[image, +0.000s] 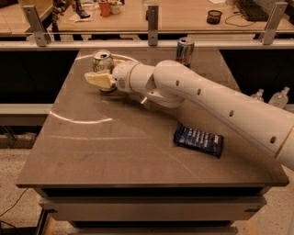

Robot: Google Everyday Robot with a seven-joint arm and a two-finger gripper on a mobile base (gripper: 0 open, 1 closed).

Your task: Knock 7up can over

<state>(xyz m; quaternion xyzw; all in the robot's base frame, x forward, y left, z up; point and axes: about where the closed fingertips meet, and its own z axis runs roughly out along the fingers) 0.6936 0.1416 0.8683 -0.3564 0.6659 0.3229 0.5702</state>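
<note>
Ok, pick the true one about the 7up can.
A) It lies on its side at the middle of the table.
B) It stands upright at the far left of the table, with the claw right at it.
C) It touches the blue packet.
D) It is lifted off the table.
B: the 7up can stands upright at the far left of the table, the claw overlapping its lower part; the blue packet lies apart.

Gripper [94,79] beside 7up can [102,59]; open table [92,151] leftward, blue can [184,50] behind arm [206,101].

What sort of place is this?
Probably an office-like robot lab: desks behind with a keyboard, and a test table where the pincer sits by the 7up can.
</note>
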